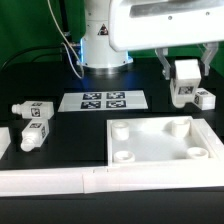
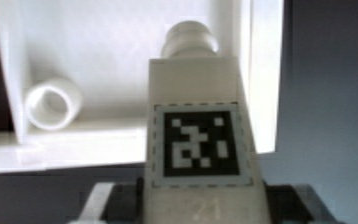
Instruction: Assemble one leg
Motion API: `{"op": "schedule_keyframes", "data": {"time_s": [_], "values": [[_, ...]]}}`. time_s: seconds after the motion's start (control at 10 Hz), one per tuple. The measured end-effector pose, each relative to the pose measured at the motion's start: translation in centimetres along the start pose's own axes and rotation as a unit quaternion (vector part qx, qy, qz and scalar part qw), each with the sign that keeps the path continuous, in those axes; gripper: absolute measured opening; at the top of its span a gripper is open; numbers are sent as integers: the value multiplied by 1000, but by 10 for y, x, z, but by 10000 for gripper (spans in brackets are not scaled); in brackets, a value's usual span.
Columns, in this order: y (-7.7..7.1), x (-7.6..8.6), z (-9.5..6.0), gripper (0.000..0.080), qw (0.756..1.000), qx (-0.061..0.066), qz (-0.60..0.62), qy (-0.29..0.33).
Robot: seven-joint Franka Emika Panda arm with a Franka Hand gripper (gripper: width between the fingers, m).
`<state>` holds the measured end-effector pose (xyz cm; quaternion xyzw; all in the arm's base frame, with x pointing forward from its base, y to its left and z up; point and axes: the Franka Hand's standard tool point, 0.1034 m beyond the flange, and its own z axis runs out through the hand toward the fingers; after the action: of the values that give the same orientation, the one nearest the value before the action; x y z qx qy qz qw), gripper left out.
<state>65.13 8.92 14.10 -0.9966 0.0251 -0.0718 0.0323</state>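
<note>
End effector (image 1: 183, 74) pinches a leg (image 1: 190, 88) near the panel (image 1: 160, 150), clear of its sockets (image 2: 51, 105); three other legs (image 1: 33, 110) lie on the counter (image 1: 70, 142).

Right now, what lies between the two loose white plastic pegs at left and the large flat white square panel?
Only bare black table, as the exterior view shows.

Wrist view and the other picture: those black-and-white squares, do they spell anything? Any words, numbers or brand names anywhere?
No readable words, numbers or brands anywhere.
The leg in the claw: a black-and-white square pattern, no letters.
The marker board: like patterns, too small to make out.
Loose legs: the same.
</note>
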Motion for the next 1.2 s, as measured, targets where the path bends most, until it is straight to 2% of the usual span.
{"op": "schedule_keyframes", "data": {"time_s": [0.2, 0.3, 0.6, 0.8, 1.0, 1.2], "values": [[7, 14, 6, 285, 997, -2, -16, 74], [6, 24, 1, 285, 992, 0, -17, 128], [5, 18, 6, 285, 974, 1, -19, 227], [-9, -8, 21, 285, 975, 0, -30, 222], [-17, -19, 30, 285, 974, 0, -29, 223], [-16, -21, 36, 285, 975, -1, -30, 219]]}}
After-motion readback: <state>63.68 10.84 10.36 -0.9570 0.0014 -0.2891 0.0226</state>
